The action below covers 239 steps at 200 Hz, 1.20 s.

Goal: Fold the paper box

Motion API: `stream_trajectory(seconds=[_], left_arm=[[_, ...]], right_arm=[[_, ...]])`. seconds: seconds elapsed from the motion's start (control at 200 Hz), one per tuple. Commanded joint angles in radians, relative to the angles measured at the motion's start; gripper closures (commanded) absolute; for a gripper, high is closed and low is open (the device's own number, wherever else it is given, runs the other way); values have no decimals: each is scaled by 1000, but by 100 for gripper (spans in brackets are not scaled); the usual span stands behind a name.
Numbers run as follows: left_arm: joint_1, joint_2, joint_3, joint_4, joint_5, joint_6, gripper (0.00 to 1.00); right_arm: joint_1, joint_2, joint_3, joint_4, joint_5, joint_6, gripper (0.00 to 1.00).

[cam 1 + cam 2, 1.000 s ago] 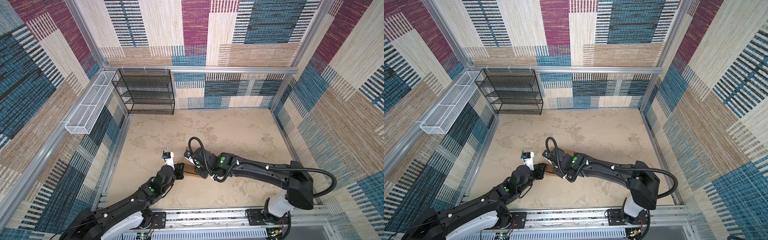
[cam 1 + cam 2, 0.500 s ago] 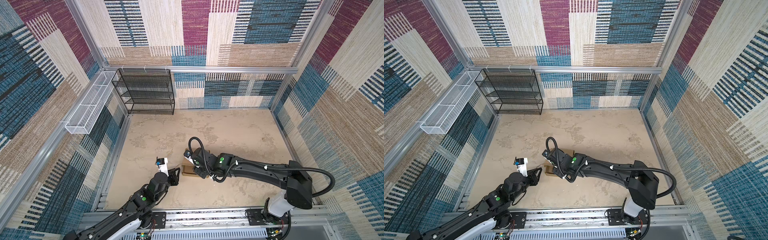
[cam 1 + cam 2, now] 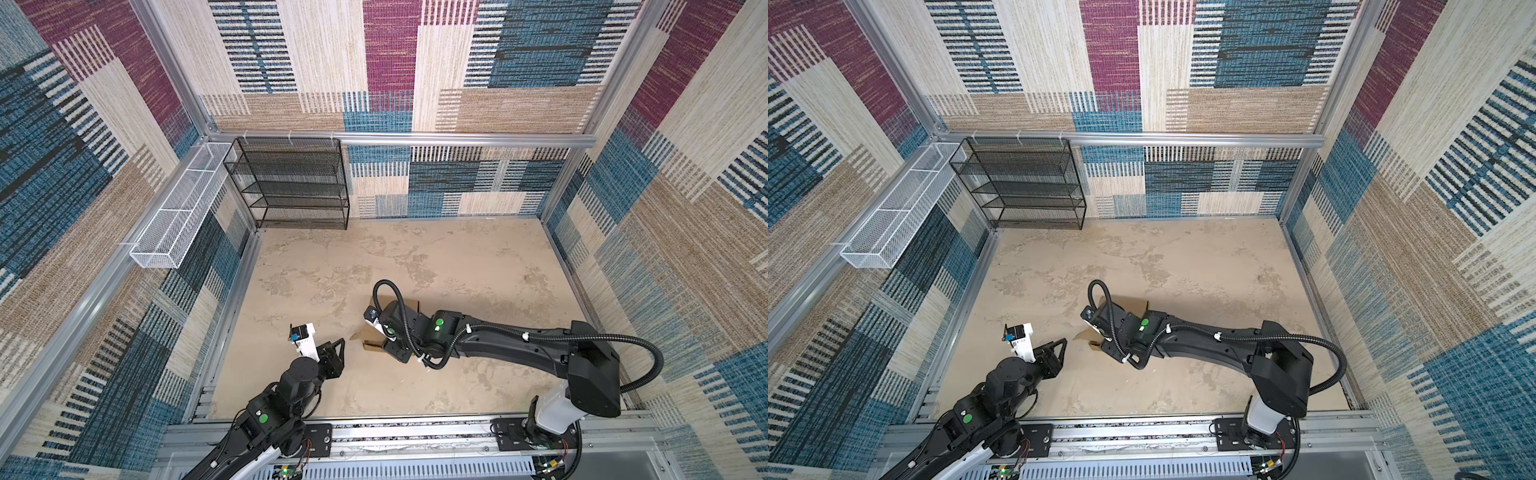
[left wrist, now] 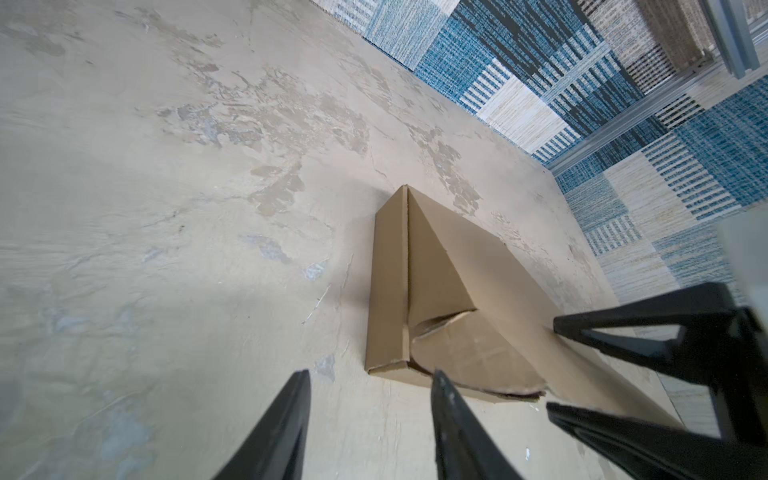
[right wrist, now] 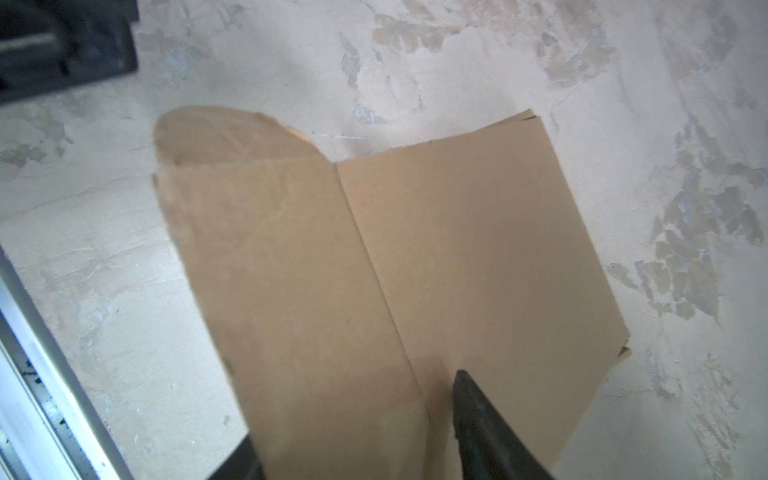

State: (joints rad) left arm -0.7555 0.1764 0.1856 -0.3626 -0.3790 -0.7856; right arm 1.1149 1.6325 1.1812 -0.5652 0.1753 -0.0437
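A plain brown paper box (image 4: 440, 266) lies on the mottled beige table (image 3: 457, 257), in its near half and about midway between the left and right edges. In both top views my right wrist covers most of it.

A second ago both my grippers met at the box's left end. Now my left gripper (image 3: 1059, 351) has let go and drawn back toward the table's near left corner. It sits apart from the cardboard, jaws spread with nothing between them.

My right gripper (image 5: 353, 411) remains over the box. One finger rests on the top panel and the other sits at the box's edge, so the cardboard passes between them. The jaws have widened, but I cannot tell whether they still pinch it.

The box now keeps its folded shape without my left side's support. The lid appears to sit at a slant rather than flat. A rounded flap (image 5: 232, 137) sticks out at one end, untucked. I judge the fold nearly done, with that flap and the lid left to seat.
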Motion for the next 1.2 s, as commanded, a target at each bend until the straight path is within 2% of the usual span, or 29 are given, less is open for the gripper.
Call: stream_trajectory(seconds=[0.0,0.185,0.446,0.651,0.836,0.901,1.032,1.192], left_arm=[[-1,-14,24,-91,-60,13,49],[0,29,43,-49,-63,36,49],[1,169,61,91,-40,70,49],[2,286,85,167,-21,101,48],[13,337,96,200,-5,111,47],[24,349,106,199,1,121,46],[63,395,140,196,41,150,45],[157,499,182,219,172,157,44]], right_arm=[[4,-3,-27,48,-54,31,41],[3,10,-74,105,-75,59,39],[3,52,-112,167,-57,76,36],[4,71,-156,210,-46,72,29],[4,73,-169,223,-35,70,24],[5,57,-160,211,-26,70,20],[4,-16,-152,196,-40,68,18],[3,-113,-142,172,-46,92,17]])
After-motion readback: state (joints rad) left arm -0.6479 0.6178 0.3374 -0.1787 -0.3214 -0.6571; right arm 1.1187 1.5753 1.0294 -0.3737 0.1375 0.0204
